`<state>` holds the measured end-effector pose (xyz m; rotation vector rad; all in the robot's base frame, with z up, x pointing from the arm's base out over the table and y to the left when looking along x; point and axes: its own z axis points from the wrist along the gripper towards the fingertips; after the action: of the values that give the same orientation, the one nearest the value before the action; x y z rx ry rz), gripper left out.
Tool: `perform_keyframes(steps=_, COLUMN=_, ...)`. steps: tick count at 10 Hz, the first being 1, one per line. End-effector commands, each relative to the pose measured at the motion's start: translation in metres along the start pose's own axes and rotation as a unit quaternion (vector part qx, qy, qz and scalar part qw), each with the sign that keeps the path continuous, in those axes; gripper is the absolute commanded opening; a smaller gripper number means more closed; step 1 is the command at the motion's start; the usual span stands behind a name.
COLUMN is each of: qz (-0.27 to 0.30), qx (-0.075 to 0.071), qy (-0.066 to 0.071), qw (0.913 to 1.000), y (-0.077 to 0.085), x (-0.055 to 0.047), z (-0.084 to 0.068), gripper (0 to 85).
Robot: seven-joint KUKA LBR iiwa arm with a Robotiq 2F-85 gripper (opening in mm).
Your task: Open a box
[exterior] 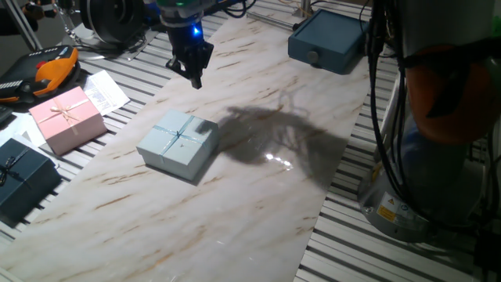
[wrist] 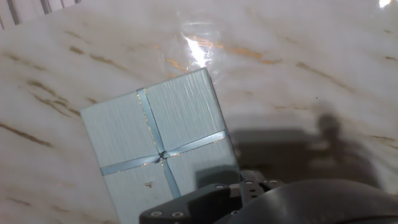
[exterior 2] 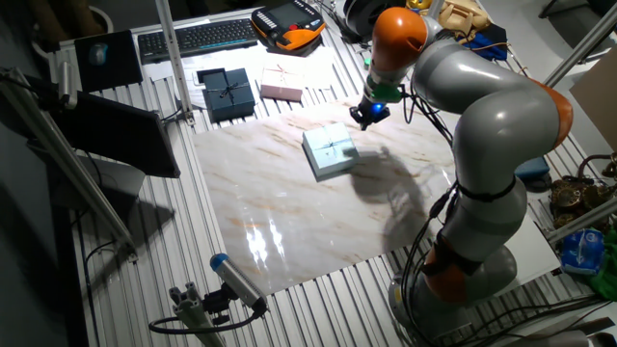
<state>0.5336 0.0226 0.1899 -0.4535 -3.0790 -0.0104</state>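
Observation:
The pale blue box [exterior: 178, 145] sits closed on the marble board [exterior: 235, 211], its lid on and a thin ribbon crossed over the top. It also shows in the other fixed view [exterior 2: 330, 151] and takes up part of the hand view [wrist: 158, 152]. My gripper [exterior: 195, 77] hangs above the board just beyond the box's far edge, apart from it, with its fingers together and nothing in them. In the other fixed view the gripper [exterior 2: 365, 117] is to the right of the box. In the hand view only the dark underside of the hand shows at the bottom edge.
A pink ribboned box [exterior: 66, 117] and a dark navy ribboned box [exterior: 23, 180] stand left of the board on the slatted table. A blue-grey case [exterior: 329, 39] lies at the far right. An orange pendant [exterior: 47, 74] and papers lie at the back left. The arm's base [exterior: 438, 117] stands at the right.

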Motion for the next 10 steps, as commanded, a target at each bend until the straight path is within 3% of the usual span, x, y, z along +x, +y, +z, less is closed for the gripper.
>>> perform_keyframes(steps=1, qz=0.004, qx=0.010, qy=-0.007, qw=0.9999, y=0.003, x=0.001, z=0.003, gripper=0.0)
perform_keyframes(steps=2, qz=0.014, qx=0.014, qy=-0.016, qw=0.9997, y=0.007, x=0.003, z=0.009, gripper=0.0)
perform_keyframes(steps=4, qz=0.028, qx=0.003, qy=-0.028, qw=0.9992, y=0.014, x=0.007, z=0.015, gripper=0.0)
perform_keyframes(steps=6, qz=0.047, qx=0.014, qy=-0.033, qw=0.9982, y=0.025, x=0.006, z=0.016, gripper=0.0)
perform_keyframes(steps=10, qz=0.103, qx=0.006, qy=-0.024, qw=0.9943, y=0.034, x=-0.005, z=0.024, gripper=0.0)
